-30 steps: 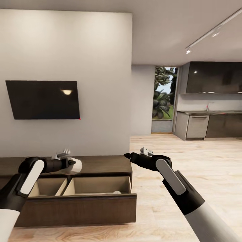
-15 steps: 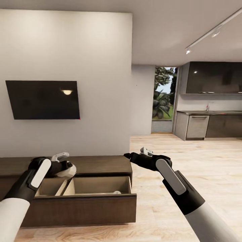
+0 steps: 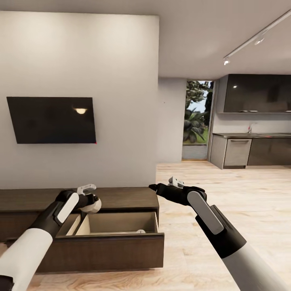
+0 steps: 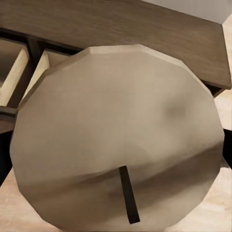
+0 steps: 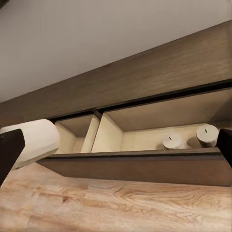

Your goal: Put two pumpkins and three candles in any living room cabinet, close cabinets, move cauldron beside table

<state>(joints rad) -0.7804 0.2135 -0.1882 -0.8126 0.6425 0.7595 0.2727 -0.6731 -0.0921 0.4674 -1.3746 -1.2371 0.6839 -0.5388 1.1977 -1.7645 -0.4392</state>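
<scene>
Head view: the left gripper [image 3: 89, 198] is clamped on a candle [image 3: 93, 204], a stubby beige cylinder, held above the pulled-out drawer [image 3: 117, 228] of the low dark-brown cabinet [image 3: 121, 198], roughly at 10 o'clock from the drawer's middle. The candle's long axis lies close to level, its round end turned toward 4 o'clock in this view. Left wrist view confirms the hold: the candle's flat face [image 4: 118, 135] looks straight into the lens, with its dark wick [image 4: 128, 200] visible, and the open compartments lie behind it.

Right wrist view: two more candles [image 5: 172, 141] [image 5: 207, 135] stand upright, side by side, inside the drawer's wider compartment, wicks up, near the front panel. The held candle [image 5: 34, 140] shows beside the narrower compartment.

Right gripper [image 3: 153, 187] hangs clear of the cabinet's end, at 3 o'clock from it, holding nothing; whether its jaws are spread or closed cannot be told.
</scene>
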